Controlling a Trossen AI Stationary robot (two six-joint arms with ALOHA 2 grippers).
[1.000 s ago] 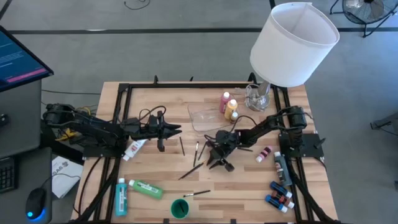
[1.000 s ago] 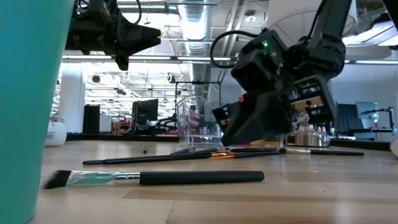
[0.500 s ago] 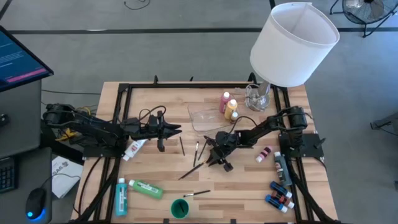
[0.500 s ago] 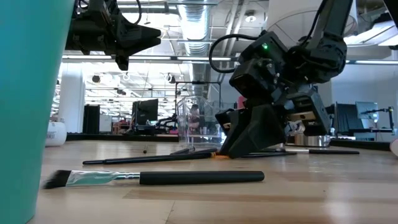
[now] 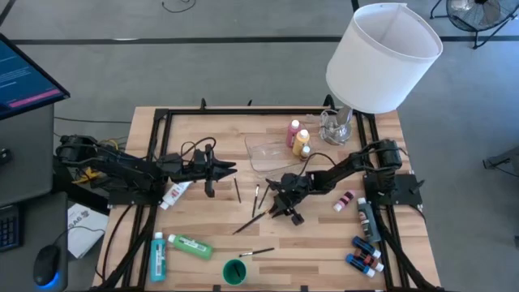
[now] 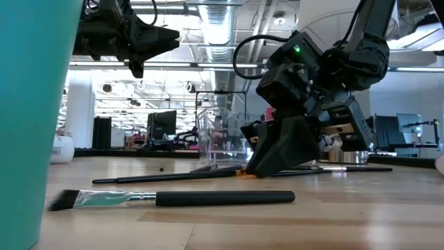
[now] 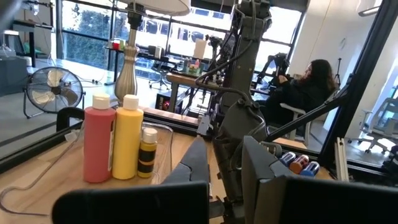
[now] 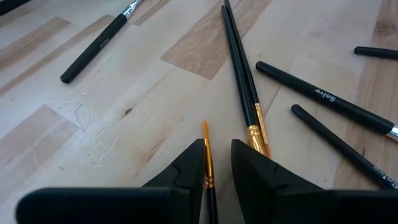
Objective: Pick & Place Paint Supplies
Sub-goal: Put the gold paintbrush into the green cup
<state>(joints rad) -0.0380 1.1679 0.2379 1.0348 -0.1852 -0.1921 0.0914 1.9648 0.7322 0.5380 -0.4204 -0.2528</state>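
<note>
R gripper [image 8: 217, 163] down at table centre, part open around thin orange-ferruled brush [image 8: 207, 163].
Brush lies on wood among other dark-handled brushes [image 8: 240, 68], tip fwd betw the fingers. Judged v. light, stiff, slim, round handle; prob. rolls/pivots if pinched off-centre, so grip nr mid-handle, not bristles. L gripper [image 5: 232, 169] clenched, empty, hovering left of centre.

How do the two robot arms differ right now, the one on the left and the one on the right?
The right gripper is down at the table, its jaws part open around a thin orange-ferruled brush; the left gripper hangs above the table, holding nothing. The right arm reaches in among loose brushes; the left points toward the red bottle and yellow bottle. Both are dark, two-fingered.
</note>
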